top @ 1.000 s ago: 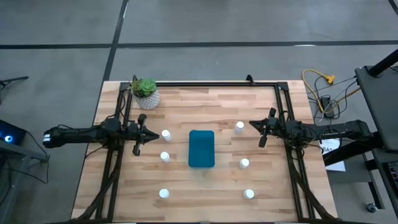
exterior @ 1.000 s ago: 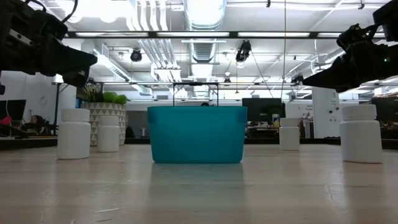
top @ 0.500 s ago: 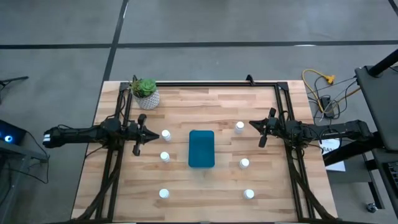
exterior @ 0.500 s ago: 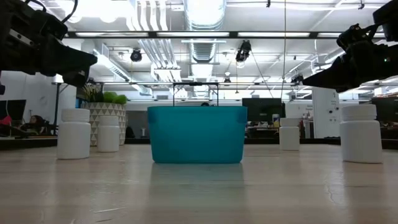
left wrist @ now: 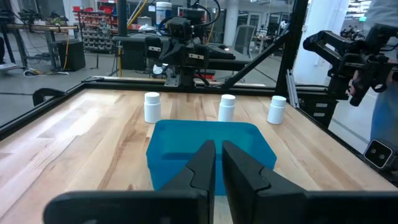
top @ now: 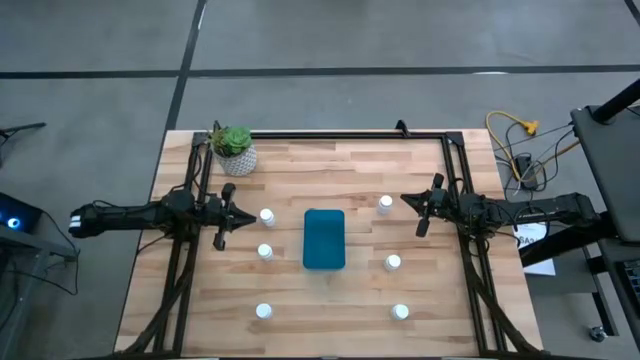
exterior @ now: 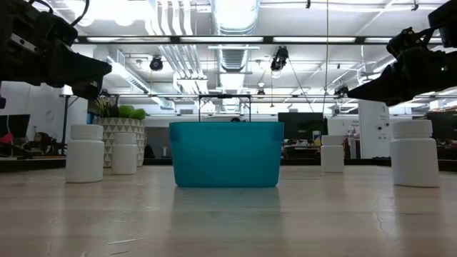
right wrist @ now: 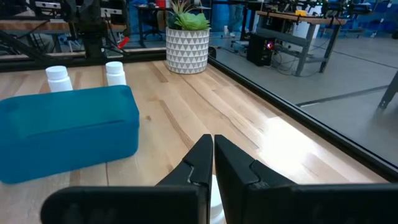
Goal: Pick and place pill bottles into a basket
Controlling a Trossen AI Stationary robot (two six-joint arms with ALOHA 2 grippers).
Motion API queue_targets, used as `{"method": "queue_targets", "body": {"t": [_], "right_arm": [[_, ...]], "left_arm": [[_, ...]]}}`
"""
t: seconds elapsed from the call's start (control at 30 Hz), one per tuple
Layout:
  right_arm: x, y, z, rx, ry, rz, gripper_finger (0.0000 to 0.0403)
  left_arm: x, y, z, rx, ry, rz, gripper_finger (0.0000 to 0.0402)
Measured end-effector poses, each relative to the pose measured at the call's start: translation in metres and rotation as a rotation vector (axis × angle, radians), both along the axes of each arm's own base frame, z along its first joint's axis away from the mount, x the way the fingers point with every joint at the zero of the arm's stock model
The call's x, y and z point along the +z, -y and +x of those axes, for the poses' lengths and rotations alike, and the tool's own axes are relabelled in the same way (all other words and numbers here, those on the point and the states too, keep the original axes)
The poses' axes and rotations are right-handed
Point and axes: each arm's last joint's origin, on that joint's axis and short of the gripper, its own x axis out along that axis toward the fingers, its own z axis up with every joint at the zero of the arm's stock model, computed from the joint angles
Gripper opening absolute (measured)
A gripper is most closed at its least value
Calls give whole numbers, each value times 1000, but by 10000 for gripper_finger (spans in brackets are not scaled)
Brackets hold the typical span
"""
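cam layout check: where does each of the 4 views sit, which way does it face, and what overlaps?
High: overhead, straight down on table; both arms, six bottles.
Low: tabletop height, level at basket; arms enter at the top corners.
Left wrist: past shut left gripper, facing right arm.
Right wrist: past shut right gripper, toward plant pot.
All four share the basket.

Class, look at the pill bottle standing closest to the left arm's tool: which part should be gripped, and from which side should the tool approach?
Grip the pill bottle across its round body just below the cap, coming down from above. It stands upright on the table, apart from the basket and its neighbours, so its sides are free all round. The left tool hangs beside it, fingers nearly shut, and would probably have to open first.
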Motion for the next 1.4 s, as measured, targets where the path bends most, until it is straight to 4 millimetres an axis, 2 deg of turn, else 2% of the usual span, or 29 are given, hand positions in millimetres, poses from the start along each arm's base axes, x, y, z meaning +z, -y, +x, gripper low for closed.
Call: {"method": "queue_targets", "body": {"t": [0.43, 0.57, 0.77, 1.0, 1.13, 1.2, 1.33, 1.4], "right_arm": [[0, 0, 0, -2, 7, 11, 9], [0, 0, 0, -15, 40, 86, 9], [2, 0, 0, -51, 158, 310, 9], [12, 0, 1, -92, 462, 793, 9], [16, 0, 1, -96, 552, 916, 9], [18, 1, 1, -100, 578, 931, 9], [24, 1, 1, -97, 651, 939, 9], [26, 2, 0, -103, 681, 936, 9]], "left_arm": [[0, 0, 0, 0, -1, 0, 11], [0, 0, 0, 0, 0, 0, 11], [0, 0, 0, 0, 2, 0, 11], [-1, 0, 1, 14, -11, 0, 11], [-2, -1, 1, 20, -23, -2, 11], [-2, -1, 2, 27, -27, -76, 11], [7, -1, 2, 48, 40, -470, 11], [13, -2, 3, 72, 99, -574, 11]]}}
